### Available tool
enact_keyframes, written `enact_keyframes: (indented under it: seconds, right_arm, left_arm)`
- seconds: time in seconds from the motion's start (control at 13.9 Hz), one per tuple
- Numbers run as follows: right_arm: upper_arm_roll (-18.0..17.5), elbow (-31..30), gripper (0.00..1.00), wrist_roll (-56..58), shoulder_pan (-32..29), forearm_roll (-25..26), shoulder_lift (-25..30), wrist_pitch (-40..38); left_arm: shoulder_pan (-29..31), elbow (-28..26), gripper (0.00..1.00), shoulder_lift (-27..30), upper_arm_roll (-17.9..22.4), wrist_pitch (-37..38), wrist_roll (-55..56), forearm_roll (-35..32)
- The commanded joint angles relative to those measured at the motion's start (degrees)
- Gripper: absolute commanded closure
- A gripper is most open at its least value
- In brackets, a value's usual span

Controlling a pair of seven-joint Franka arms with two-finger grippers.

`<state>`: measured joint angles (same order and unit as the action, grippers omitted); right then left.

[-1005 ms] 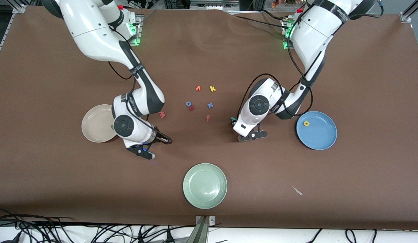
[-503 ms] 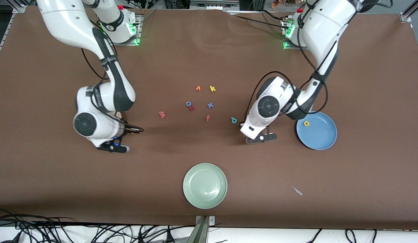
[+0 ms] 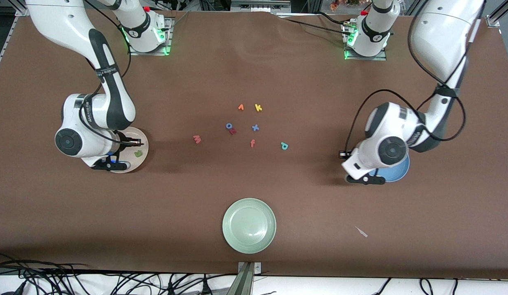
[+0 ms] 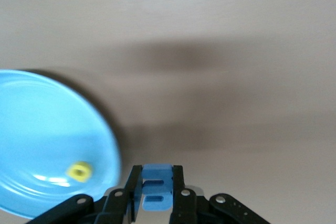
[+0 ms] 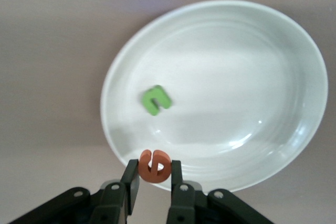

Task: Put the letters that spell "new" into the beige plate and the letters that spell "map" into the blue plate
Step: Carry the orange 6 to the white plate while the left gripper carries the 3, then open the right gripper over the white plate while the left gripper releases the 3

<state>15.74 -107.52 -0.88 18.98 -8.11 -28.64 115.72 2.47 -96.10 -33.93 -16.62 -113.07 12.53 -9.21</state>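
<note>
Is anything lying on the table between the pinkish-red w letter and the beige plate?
No. In the front view, the brown table between the pinkish-red foam w and the round beige plate is bare.

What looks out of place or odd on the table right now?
Only a small pale scrap lying on the brown table, nearer the front camera than the blue plate; it is neither a letter nor a plate. Nothing looks spilled or damaged: the loose letters lie flat mid-table and the green plate sits level.
</note>
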Motion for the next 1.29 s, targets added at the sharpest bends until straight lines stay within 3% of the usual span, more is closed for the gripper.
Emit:
enact_keyframes:
  seconds: [0.0,0.14,0.29,0.36,0.43,0.5,0.65,0.86,1.08,1.22]
  right_arm:
    - [0.0,-0.2,0.0,1.0,-0.3,-0.3,0.1,0.6]
    - [-0.7,1.2,0.0,0.2,0.5,-0.7,0.6,-0.7]
    - [-3.2,1.3,0.0,-3.1,1.1,-0.8,1.0,-0.7]
    - [-4.7,1.3,0.0,-3.3,1.1,-0.7,1.0,-0.7]
    - [-6.6,1.4,0.0,-3.4,1.1,-0.7,1.0,-0.2]
    - [-7.9,1.4,0.0,-3.3,1.1,-0.7,1.0,0.2]
    - [-10.8,1.3,0.0,-3.3,1.1,-0.7,1.2,1.9]
    - [-14.5,-1.5,0.0,-3.4,1.2,-0.6,3.2,7.1]
    - [-17.8,-8.2,0.0,-3.3,1.2,0.3,6.0,17.2]
    - [-19.6,-11.8,0.0,-2.9,1.3,1.7,6.0,24.2]
  left_arm:
    - [5.8,-2.5,1.0,1.8,-0.7,0.7,-9.8,-2.0]
    - [8.4,-3.5,0.99,1.6,-0.4,0.7,-13.9,-2.0]
    - [11.3,-4.5,0.81,1.1,-0.3,0.7,-14.5,-3.9]
    - [12.2,-5.1,0.65,0.9,-0.3,0.7,-14.7,-6.4]
    - [12.4,-5.1,0.28,0.9,-0.3,0.7,-14.8,-8.3]
    - [12.6,-5.1,0.0,1.0,-0.3,0.8,-14.8,-9.4]
    - [12.0,-4.3,0.0,1.4,-1.2,2.7,-14.6,-9.2]
    - [11.7,-2.3,0.0,2.3,-8.2,4.4,-10.5,-8.5]
    - [10.9,-2.3,0.0,1.8,-15.4,4.2,-2.4,-8.5]
    - [5.6,-2.0,0.0,0.5,-16.4,3.4,5.6,-8.5]
